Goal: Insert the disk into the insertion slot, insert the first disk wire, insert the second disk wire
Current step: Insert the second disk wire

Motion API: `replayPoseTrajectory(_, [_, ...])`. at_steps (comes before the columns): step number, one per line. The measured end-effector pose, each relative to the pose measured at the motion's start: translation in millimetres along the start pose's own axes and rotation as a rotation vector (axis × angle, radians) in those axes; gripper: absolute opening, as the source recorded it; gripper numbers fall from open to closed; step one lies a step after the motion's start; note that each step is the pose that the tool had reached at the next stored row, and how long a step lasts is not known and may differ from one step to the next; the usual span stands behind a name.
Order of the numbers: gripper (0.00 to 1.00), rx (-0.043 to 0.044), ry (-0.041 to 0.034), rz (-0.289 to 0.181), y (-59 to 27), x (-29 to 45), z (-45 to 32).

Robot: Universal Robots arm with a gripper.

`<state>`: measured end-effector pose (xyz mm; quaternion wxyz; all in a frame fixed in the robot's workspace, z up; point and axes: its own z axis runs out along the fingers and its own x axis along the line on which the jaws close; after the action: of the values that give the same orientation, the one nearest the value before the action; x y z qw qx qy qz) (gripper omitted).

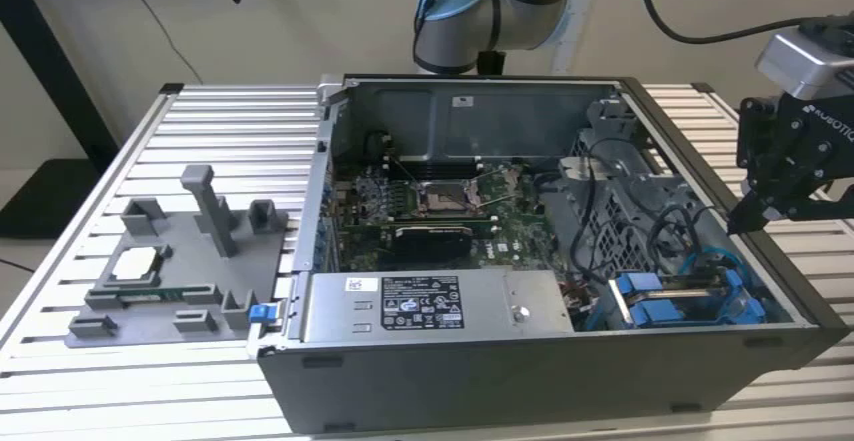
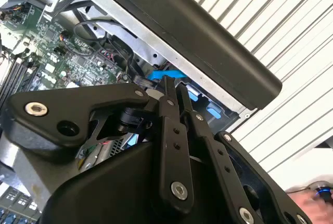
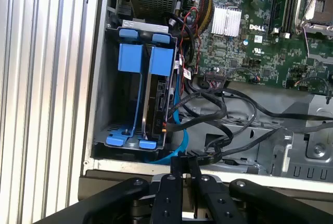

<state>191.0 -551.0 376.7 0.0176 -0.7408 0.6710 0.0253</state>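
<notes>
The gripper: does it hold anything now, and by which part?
A black cable is held. The gripper is shut on it above the computer case, with its fingertips.

Silver hard disk in blue plastic carrier [image 3: 156,91]: on edge, seated inside grey metal drive bay slot [image 3: 104,104], beside second blue carrier, blue cable near.

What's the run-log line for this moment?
gripper: shut, holding a black cable, above the case's edge on the exterior view's right | drive bay: two blue carriers seated | other cables: loose beside bay
</notes>
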Motion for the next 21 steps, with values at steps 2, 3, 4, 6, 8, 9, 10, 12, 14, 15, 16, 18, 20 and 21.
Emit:
replayPoseTrajectory(2, [0.0,-0.0001,0.0,0.0,0.0,0.0,0.0])
replayPoseTrajectory(3, [0.0,0.0,0.0,0.0,0.3,-0.1,-0.3])
replayPoseTrajectory(4, [0.0,0.0,0.0003,0.0,1.8,-0.3,-2.4])
replayPoseTrajectory(6, [0.0,0.0,0.0,0.0,5.6,-0.9,-5.4])
replayPoseTrajectory(8, [0.0,0.0001,-0.0013,0.0,12.4,-1.7,-7.7])
replayPoseTrajectory(9, [0.0,0.0003,-0.0022,0.0,15.8,-2.1,-8.7])
replayPoseTrajectory(10, [0.0,0.0004,-0.0035,0.001,19.0,-2.4,-9.9])
replayPoseTrajectory(12, [0.0,0.0009,-0.0085,0.002,26.1,-3.3,-12.7])
replayPoseTrajectory(14, [0.0,0.0016,-0.0151,0.003,33.1,-4.2,-15.2])
replayPoseTrajectory(15, [0.0,0.002,-0.0181,0.004,36.9,-4.7,-16.4])
replayPoseTrajectory(16, [0.0,0.0023,-0.0209,0.004,40.5,-5.1,-17.2])
replayPoseTrajectory(18, [0.0,0.0027,-0.0239,0.006,47.3,-5.8,-17.8])
replayPoseTrajectory(20, [0.0,0.0029,-0.0247,0.006,52.8,-6.0,-17.8])
replayPoseTrajectory(21, [0.0,0.0029,-0.025,0.006,55.0,-5.8,-17.7])
